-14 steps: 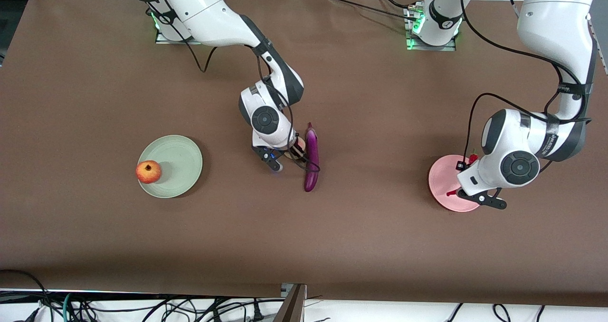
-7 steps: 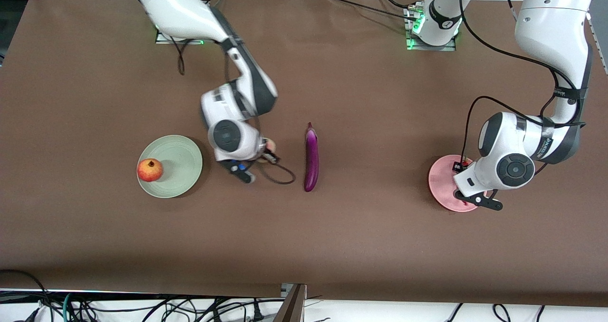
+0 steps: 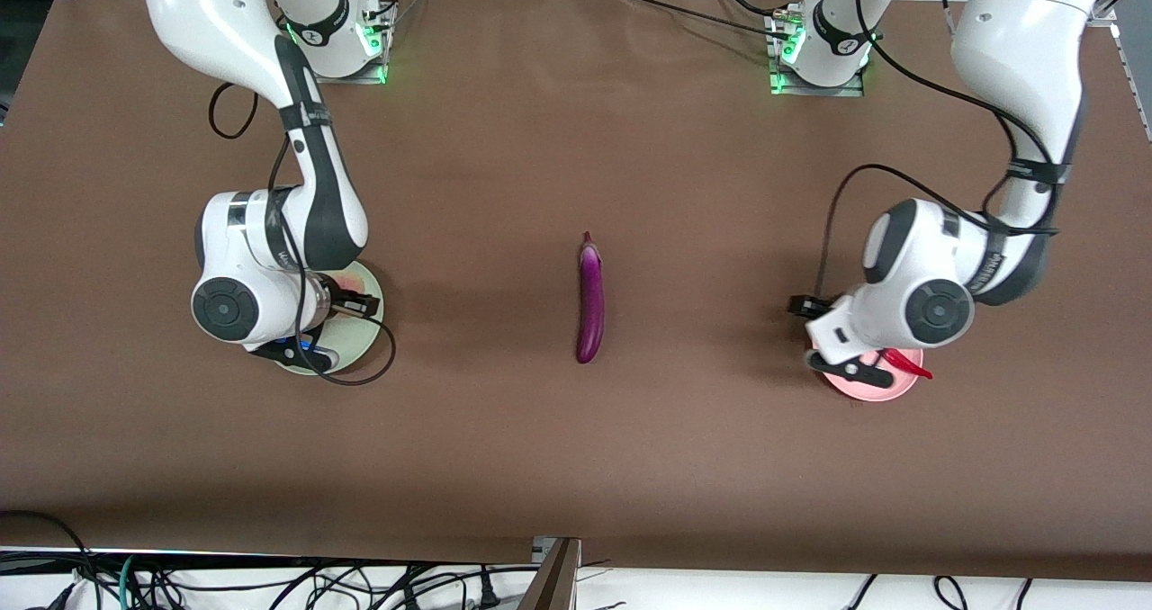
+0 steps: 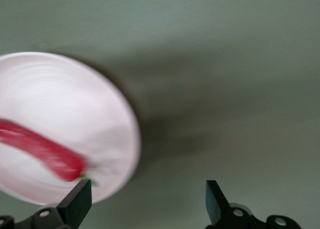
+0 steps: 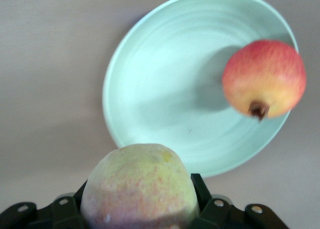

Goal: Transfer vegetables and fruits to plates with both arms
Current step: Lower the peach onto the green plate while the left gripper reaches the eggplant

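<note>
A wide, matte brown cloth-covered surface (image 3: 576, 448) fills the front view, evenly lit (no hard shadows). Tangled black cables (image 3: 270, 583) lie along a white strip at its near edge.

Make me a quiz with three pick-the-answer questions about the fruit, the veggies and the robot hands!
1. Where is the chili pepper?
A. on the pink plate
B. beside the eggplant
C. on the green plate

2. What colour is the vegetable lying on the bare table?
A. yellow
B. purple
C. white

3. What is the right hand doing?
A. holding the eggplant
B. open with nothing in it
C. holding the peach

Answers:
1. A: the chili pepper lies on the pink plate, under the open left hand.
2. B: only the eggplant is off a plate.
3. C: the right hand grips the peach over the green plate, which holds the pomegranate.
</note>
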Controlling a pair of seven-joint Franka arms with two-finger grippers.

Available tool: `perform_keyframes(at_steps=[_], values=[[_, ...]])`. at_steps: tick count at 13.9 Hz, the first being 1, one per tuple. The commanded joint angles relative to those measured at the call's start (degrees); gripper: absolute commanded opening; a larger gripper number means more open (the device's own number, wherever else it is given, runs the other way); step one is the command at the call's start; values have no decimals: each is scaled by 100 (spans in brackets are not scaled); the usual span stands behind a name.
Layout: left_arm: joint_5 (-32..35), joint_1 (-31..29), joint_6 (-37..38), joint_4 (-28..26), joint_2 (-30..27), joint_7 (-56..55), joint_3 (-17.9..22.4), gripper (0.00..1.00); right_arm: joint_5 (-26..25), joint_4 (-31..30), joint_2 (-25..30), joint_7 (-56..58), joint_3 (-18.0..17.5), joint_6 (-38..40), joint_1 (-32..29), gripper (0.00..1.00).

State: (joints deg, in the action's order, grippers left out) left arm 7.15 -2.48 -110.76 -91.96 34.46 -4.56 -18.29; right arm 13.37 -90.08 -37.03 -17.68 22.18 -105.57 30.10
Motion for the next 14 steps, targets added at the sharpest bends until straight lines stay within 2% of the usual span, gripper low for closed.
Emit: perform_keyframes(at_steps=[1,3,5,8,11,12,13,14], values=[[-170,351,55,213,60,-1383,-481,100,-71,-598,47,159,41,-762,84,96],[-179,948,-444,372,263,-2413,-482,100,-89,-537,55,185,41,-764,-48,99],[-162,1354,-1339,372,447,-3214,-482,100,-133,-257,204,247,111,-642,-48,99],[-127,1995,-2404,293,894,-3812,-473,100,-264,814,214,159,164,577,-48,99],[-65,2199,-3021,267,1177,-4237,-430,99,-318,931,652,185,216,853,-13,99],[13,2199,-3022,266,1247,-4219,-412,81,-318,940,775,212,225,880,-13,99],[101,2225,-3040,275,1335,-4228,-412,53,-318,940,889,203,225,993,-4,99],[154,2295,-3040,275,1414,-4254,-403,33,-318,1018,917,220,225,1107,-4,99]])
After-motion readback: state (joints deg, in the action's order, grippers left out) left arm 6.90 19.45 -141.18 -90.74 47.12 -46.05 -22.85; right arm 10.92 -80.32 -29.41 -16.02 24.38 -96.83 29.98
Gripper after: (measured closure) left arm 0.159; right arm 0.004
